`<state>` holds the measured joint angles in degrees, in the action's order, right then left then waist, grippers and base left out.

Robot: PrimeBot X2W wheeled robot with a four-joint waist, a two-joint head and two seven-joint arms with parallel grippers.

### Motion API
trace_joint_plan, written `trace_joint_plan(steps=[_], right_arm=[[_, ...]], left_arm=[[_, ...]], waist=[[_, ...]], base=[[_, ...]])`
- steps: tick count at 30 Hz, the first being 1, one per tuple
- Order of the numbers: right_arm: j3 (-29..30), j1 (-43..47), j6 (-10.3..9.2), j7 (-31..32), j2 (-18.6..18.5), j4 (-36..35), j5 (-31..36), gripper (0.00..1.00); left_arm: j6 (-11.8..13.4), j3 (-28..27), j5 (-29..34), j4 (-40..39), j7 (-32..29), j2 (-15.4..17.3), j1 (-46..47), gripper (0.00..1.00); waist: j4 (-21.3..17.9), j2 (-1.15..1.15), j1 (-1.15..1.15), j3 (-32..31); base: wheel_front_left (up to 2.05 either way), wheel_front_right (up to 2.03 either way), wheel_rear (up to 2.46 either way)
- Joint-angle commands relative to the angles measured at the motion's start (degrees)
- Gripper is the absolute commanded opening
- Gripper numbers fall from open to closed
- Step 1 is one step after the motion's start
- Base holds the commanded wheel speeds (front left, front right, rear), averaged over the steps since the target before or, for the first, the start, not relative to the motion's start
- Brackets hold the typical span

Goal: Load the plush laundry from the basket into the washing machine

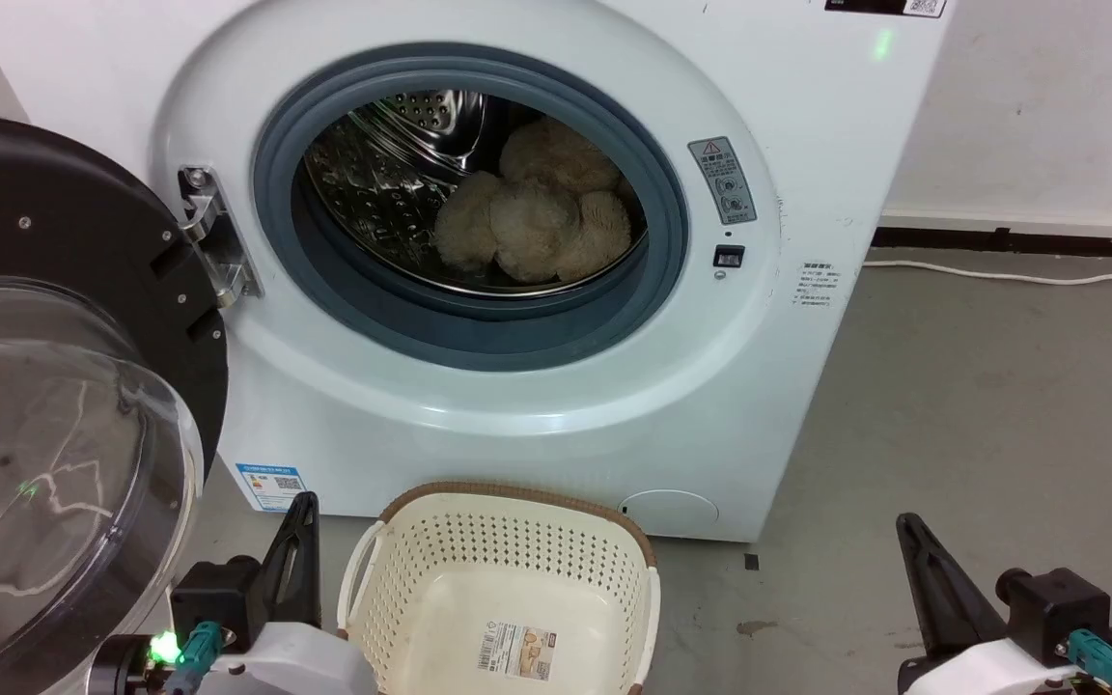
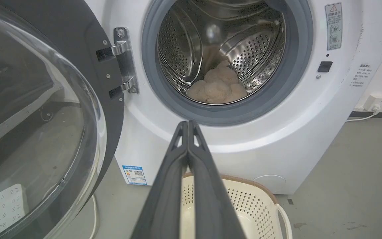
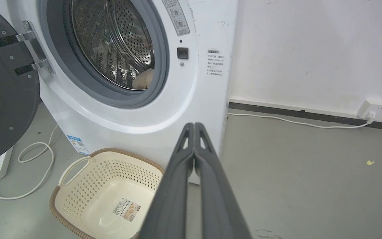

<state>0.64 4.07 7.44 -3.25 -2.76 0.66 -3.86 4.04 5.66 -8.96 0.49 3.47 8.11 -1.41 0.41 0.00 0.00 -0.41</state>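
The plush (image 1: pixel 532 227) lies inside the drum (image 1: pixel 373 183) of the washer (image 1: pixel 537 425), low and toward the back right, clear of the grey seal (image 1: pixel 479 333). The basket (image 1: pixel 517 490), on the floor just before the washer, holds nothing but its label (image 1: pixel 515 649). Both claws are pressed fully closed and grip nothing. The left gripper (image 2: pixel 188 124) points at the seal's lower edge and the right gripper (image 3: pixel 194 125) at the washer's right corner, each well apart from the opening. The loading looks done, so the step in hand is likely a tidy finish (perhaps the door (image 1: pixel 44 434), which stands wide open on the left). To do it well, the arms should steer clear of basket and dome and confirm no lobe rests on the seal.
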Motion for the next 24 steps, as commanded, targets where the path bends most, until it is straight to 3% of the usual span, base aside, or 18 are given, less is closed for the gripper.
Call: trace_joint_plan(steps=[1,24], right_arm=[[-0.1,-1.2,0.03,0.2,-0.1,-0.3,0.7,0.0],[-0.4,-2.7,0.04,1.8,-0.1,-0.5,2.4,0.0]], left_arm=[[-0.4,-0.7,0.9,-0.3,-0.3,-0.4,0.6,0.0],[-2.3,-3.3,5.2,-0.4,-2.0,-3.0,1.1,0.0]], waist=[[0.0,0.0,0.0,0.0],[-0.2,0.0,0.0,0.2]], base=[[0.0,0.0,0.0],[0.0,0.0,0.0]])
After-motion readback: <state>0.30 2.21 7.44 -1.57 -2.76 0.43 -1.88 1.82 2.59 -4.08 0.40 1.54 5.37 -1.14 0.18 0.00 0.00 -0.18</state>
